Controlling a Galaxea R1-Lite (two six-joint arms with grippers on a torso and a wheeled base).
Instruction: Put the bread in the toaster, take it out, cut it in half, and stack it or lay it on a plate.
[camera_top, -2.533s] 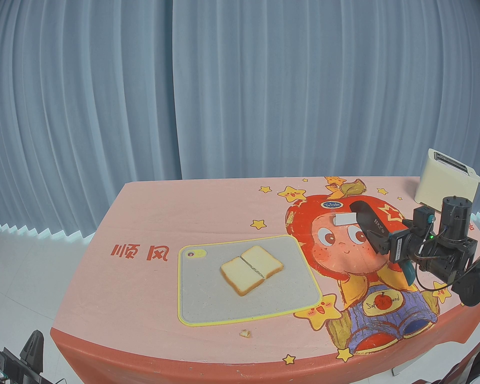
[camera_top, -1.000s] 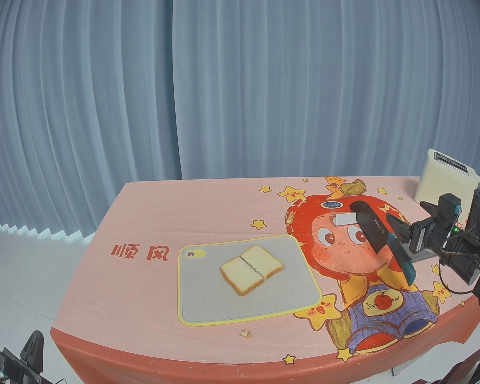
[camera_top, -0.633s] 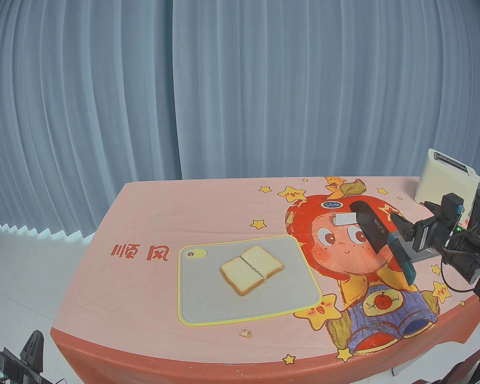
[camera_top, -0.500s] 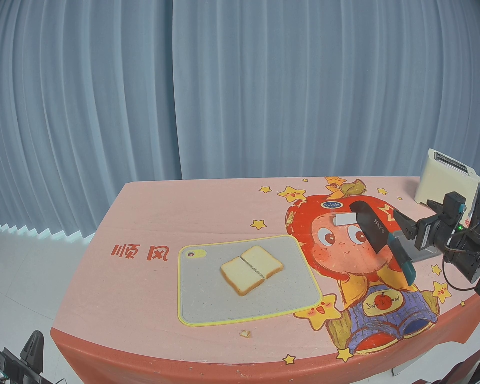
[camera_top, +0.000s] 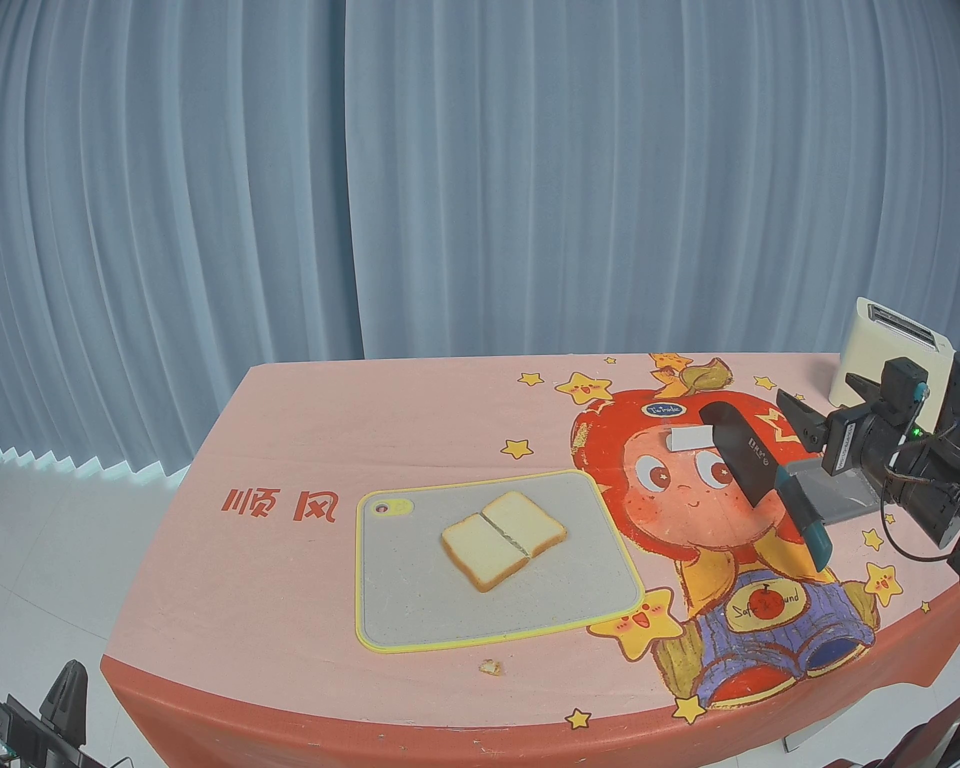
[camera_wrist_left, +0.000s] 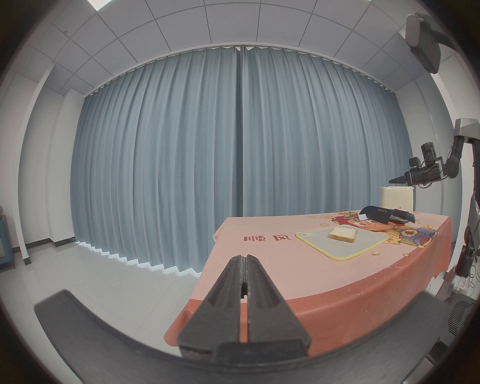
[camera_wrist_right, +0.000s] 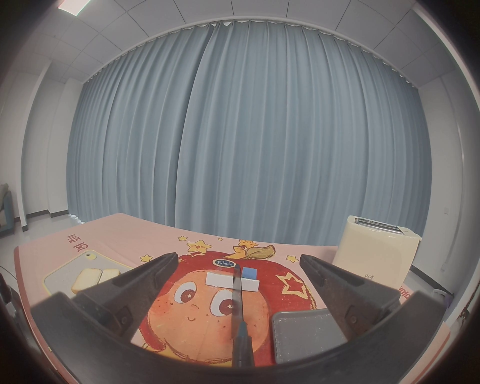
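Looking at the bread (camera_top: 503, 538), it's cut into two halves lying side by side on the cutting board (camera_top: 420, 600). Right jaws gape wide by the knife (camera_top: 762, 468); left jaws are pressed together, out beside the counter (camera_top: 300, 420). Those soft halves might squash, or drag each other along, if pinched hard.

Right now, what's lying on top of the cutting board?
Two bread halves side by side, a narrow cut between them, on the cutting board. The board surface beneath them is covered.
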